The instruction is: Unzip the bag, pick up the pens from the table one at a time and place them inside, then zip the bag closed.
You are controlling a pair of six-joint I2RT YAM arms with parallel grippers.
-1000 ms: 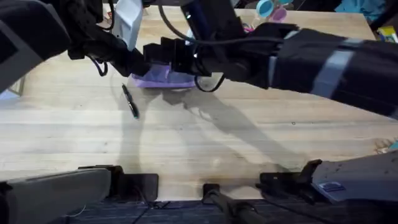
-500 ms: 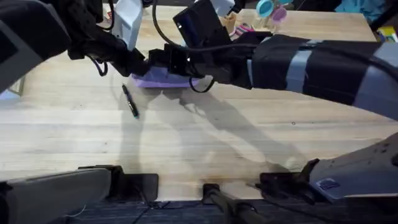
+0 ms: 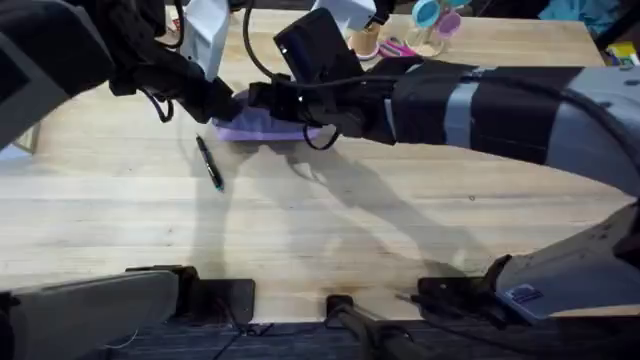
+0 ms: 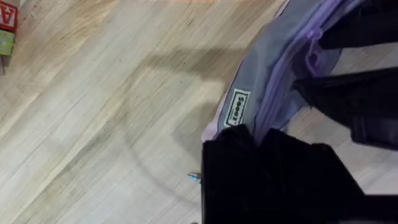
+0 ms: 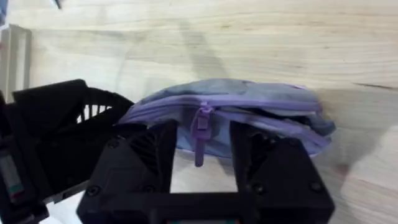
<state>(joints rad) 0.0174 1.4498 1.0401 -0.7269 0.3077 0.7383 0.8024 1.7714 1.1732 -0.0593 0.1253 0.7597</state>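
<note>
The lavender and grey bag (image 3: 268, 126) lies on the table (image 3: 330, 220) at the back, zipper up. My left gripper (image 3: 225, 106) is shut on its left end; in the left wrist view the fingers (image 4: 273, 177) pinch the fabric beside the white label (image 4: 235, 109). My right gripper (image 5: 202, 149) is open over the bag (image 5: 249, 109), with the purple zipper pull (image 5: 200, 127) hanging between its two fingers and not clamped. A black pen (image 3: 208, 162) lies on the wood in front of the bag's left end.
A cup with coloured scissors (image 3: 430, 15) and a white object (image 3: 205, 30) stand at the table's far edge. Lettered blocks (image 4: 7, 25) lie off to one side. The right arm (image 3: 480, 100) spans the back right of the table.
My right gripper has come down over the bag. The bag, the pen and the left gripper have stayed in place.
</note>
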